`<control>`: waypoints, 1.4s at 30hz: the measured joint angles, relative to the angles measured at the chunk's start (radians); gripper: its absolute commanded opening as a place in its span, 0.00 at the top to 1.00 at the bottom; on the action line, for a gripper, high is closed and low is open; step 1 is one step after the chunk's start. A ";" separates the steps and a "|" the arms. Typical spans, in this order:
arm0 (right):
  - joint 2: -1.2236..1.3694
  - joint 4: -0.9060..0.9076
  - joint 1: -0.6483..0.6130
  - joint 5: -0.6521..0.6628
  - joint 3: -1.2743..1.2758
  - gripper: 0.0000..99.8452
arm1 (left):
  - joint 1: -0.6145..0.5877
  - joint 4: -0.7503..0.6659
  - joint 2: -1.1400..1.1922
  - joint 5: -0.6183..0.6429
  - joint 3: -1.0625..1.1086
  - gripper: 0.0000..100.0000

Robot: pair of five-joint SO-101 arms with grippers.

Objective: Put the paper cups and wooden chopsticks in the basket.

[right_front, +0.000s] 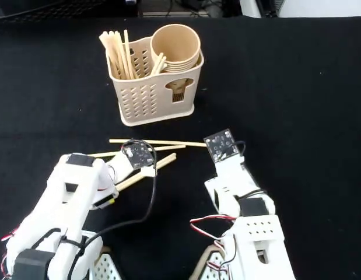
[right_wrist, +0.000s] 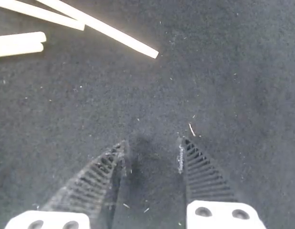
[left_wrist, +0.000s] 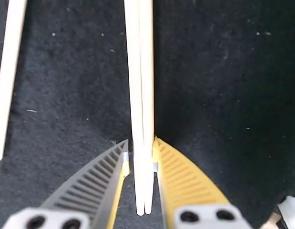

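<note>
Loose chopsticks (right_front: pixel 160 142) before the basket (right_front: pixel 150 98)

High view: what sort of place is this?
Probably a robotics lab bench: black cloth-covered table, white left arm and white right arm side by side, beige perforated plastic basket as a test prop.

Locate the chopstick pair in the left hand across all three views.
High view: chopstick pair slants across the table in front of the basket.
Left wrist view: clamped in the left hand, running straight ahead.
Right wrist view: its free tip, far ahead of the open right hand.
Shared landmark: the single chopstick beside it.
</note>
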 measured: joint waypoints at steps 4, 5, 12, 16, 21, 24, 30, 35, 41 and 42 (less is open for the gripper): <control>0.000 0.000 0.000 0.000 0.000 0.82 | 0.000 0.002 -0.003 0.000 0.000 0.90; 0.000 0.000 0.000 0.000 0.000 0.82 | 0.000 0.000 -0.003 0.000 0.003 0.90; 0.000 0.000 0.000 0.000 0.000 0.82 | 0.000 -0.002 -0.006 0.000 0.032 0.91; 0.000 0.000 0.000 0.000 0.000 0.82 | 0.002 0.000 -0.008 0.000 0.032 0.97; 0.000 0.000 0.000 0.000 0.000 0.82 | 0.006 0.008 -0.023 -0.002 0.031 0.97; 0.000 0.000 0.000 0.000 0.000 0.82 | 0.006 0.009 -0.028 -0.002 0.032 0.97; 0.000 0.000 0.000 0.000 0.000 0.82 | 0.038 0.098 -0.026 -0.009 0.018 0.97; 0.000 0.000 0.000 0.000 0.000 0.82 | 0.077 0.095 -0.025 -0.015 0.018 0.97; 0.000 0.000 0.000 0.000 0.000 0.82 | 0.078 0.066 -0.025 -0.017 0.018 0.93; 0.000 0.000 0.000 0.000 0.000 0.82 | 0.078 0.066 -0.025 -0.017 0.018 0.90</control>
